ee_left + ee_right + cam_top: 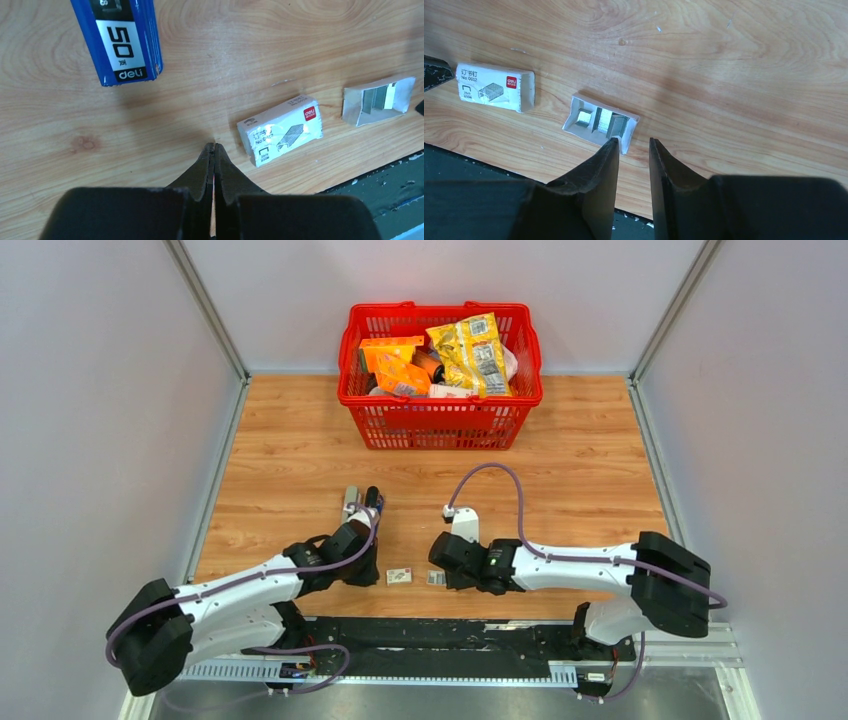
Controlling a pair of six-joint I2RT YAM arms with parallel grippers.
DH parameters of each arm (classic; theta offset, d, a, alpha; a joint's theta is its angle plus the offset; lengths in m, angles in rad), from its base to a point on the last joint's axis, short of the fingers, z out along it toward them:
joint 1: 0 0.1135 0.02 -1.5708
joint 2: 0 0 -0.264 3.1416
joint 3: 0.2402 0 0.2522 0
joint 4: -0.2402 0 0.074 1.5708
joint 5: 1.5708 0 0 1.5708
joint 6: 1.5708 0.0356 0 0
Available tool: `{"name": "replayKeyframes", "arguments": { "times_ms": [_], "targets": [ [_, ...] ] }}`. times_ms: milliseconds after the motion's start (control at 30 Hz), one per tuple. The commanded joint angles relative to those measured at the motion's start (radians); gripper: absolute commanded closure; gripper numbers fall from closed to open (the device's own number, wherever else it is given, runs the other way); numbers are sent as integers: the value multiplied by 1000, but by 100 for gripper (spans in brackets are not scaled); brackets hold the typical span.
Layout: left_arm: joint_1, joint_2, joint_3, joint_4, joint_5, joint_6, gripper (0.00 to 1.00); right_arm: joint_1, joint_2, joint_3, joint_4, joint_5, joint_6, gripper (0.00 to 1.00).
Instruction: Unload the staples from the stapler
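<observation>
- Black fingers of the left gripper [213,148] are pressed together with nothing between them, pointing down at the wooden table [250,40]. The left arm stretches forward from the near-left corner.
- Right gripper [631,149]: jaws a little apart, holding nothing. One fingertip [610,146] is at the near edge of an open white tray [574,119]. The right arm lies low across the table, reaching leftward.
- The stapler [122,40] lies on the table just beyond the left gripper, apart from it, its blue "50 deli" end facing the wrist camera.
- The wrist views show staples [596,119] inside the tray and a closed staple box [280,131] beside it. The top view shows these only as two small pale squares between the grippers.
- Only the top view shows the red basket [440,425] of snack packs [470,355] at the far edge.
</observation>
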Motion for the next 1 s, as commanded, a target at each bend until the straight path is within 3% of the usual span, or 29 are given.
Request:
{"name": "replayKeyframes", "arguments": {
  "times_ms": [0, 967],
  "targets": [
    [-6, 17, 5, 76, -10, -12, 100, -4, 26, 0, 52, 3, 34, 69],
    [-27, 103, 28, 138, 38, 23, 100, -6, 97, 28, 61, 7, 40, 82]
  ]
}}
